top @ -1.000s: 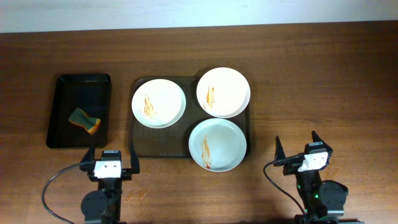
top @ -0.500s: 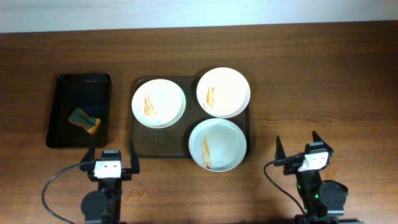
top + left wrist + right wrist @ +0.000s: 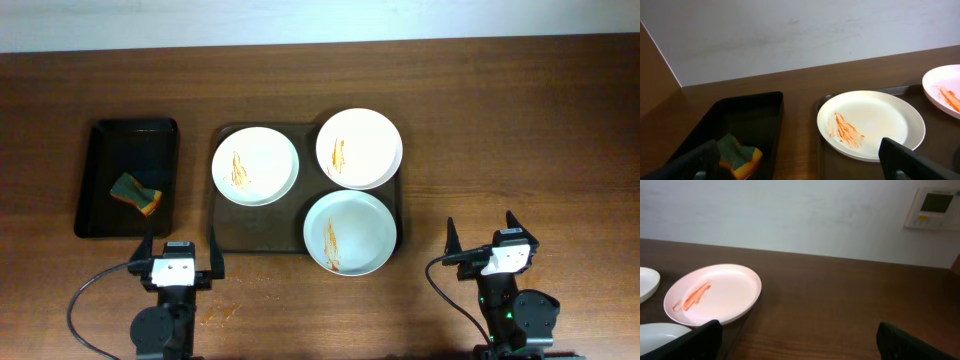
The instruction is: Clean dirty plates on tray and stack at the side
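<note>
Brown wooden worktop below a pale wall. At the middle, a dark tray with a low rim, bearing three white plates, each streaked with orange sauce. Left plate in the far left part, fully within the rim. Far right plate at the far right corner, reaching out over the rim. Near right plate just below it, hanging past the near rim.

Beside the tray on the left, apart from it, a smaller black tray with a green and orange sponge in its near half. Faint orange smudges on the wood by the left arm. On the wall, seen from the right wrist, a white control panel with a small screen.

Left claw released, fingers spread wide, grasping nothing, close to the tray's near left corner. Right claw released too, empty, above bare wood to the right of the tray, apart from all three plates.
</note>
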You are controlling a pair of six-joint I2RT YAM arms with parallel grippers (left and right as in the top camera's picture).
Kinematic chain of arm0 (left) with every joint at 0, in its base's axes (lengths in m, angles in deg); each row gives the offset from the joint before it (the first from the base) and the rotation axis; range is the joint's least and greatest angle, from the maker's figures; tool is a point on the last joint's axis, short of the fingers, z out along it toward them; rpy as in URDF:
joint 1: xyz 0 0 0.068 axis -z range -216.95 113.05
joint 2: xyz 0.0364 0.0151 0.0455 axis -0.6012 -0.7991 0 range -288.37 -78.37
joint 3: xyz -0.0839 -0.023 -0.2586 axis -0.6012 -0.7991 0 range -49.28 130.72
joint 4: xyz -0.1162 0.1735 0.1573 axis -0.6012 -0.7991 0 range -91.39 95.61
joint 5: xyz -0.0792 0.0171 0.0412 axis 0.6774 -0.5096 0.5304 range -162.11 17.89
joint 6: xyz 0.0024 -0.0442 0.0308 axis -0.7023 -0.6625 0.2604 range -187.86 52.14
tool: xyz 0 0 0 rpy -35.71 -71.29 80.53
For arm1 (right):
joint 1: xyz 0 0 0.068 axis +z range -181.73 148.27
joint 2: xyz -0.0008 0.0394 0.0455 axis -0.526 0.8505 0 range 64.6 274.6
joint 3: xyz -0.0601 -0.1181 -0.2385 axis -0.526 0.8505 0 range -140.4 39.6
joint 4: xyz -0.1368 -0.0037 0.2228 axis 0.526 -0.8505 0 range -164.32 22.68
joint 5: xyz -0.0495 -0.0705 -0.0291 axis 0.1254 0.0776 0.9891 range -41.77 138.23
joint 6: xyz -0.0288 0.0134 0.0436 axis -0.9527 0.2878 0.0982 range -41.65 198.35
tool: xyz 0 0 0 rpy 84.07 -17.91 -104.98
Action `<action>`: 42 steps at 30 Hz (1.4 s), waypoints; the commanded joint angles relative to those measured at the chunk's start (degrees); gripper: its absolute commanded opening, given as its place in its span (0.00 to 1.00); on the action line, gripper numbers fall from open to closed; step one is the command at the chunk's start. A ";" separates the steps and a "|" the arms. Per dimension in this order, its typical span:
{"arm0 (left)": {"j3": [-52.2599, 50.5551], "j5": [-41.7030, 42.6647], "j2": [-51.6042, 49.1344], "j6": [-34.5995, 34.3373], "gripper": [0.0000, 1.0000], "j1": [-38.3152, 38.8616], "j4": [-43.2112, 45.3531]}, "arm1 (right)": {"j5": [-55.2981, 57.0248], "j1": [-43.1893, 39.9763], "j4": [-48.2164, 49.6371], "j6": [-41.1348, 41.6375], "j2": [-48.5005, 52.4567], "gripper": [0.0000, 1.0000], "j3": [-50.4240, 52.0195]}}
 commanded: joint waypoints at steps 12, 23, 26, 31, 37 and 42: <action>2.86 12.39 -1.66 -3.87 1.00 -0.13 9.73 | -5.55 -0.07 7.13 6.45 0.63 0.98 -5.53; 21.46 12.41 -25.27 -3.80 1.00 -0.13 6.38 | -10.32 -0.04 0.92 6.43 24.79 0.99 -26.21; 27.85 12.41 -33.09 -3.82 1.00 -0.13 3.34 | -10.32 -0.04 -6.36 6.45 32.85 0.98 -34.14; 42.71 12.37 -49.66 -1.53 1.00 -0.13 -6.99 | -10.23 -0.04 -22.03 6.14 46.49 0.98 -48.11; 67.43 16.59 -72.50 -0.57 1.00 -0.13 -27.96 | -10.03 -0.04 -42.07 1.29 63.14 0.98 -64.37; 79.62 34.60 -86.75 -0.61 1.00 -0.13 -37.73 | -10.67 -0.04 -39.08 3.04 74.31 0.98 -67.01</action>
